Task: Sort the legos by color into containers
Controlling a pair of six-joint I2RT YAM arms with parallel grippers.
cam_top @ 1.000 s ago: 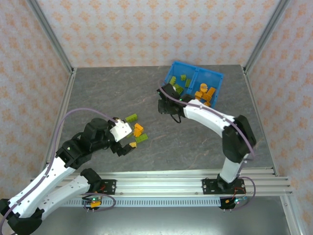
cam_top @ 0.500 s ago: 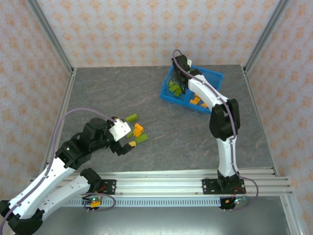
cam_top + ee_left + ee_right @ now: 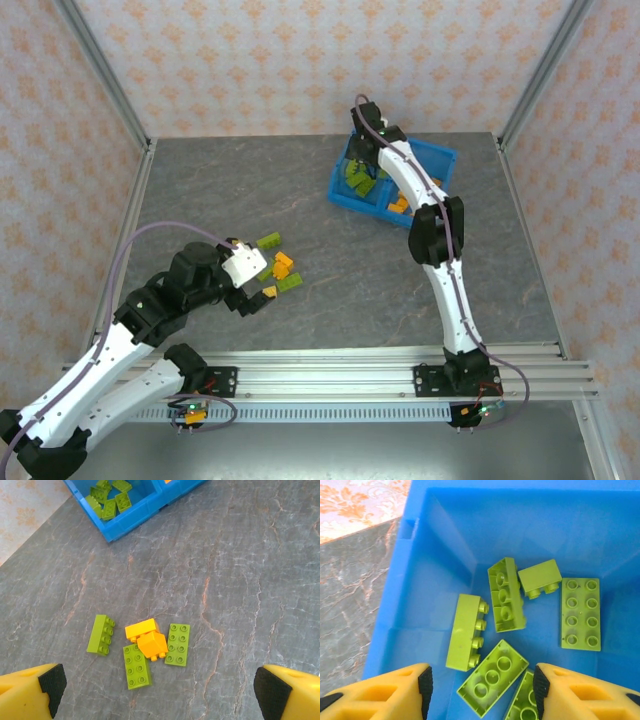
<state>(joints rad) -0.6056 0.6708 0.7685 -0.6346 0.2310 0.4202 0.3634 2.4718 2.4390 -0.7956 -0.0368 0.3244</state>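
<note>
Right hand (image 3: pixel 482 685) spread, pinching nothing, over green legos (image 3: pixel 506 595) in left compartment (image 3: pixel 415 640) of blue bin (image 3: pixel 435 545) (far edge of tabletop (image 3: pixel 240 580)), left hand (image 3: pixel 161 687) spread wide above loose green and orange legos (image 3: pixel 150 645), left of centre

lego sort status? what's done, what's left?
Done: at least six green bricks lie in one compartment of the blue bin; orange ones show in the other.
In hand: nothing. The right gripper is open over the greens, and the left gripper is open above the table.
Left: three loose green bricks and two loose orange bricks on the table.
</note>
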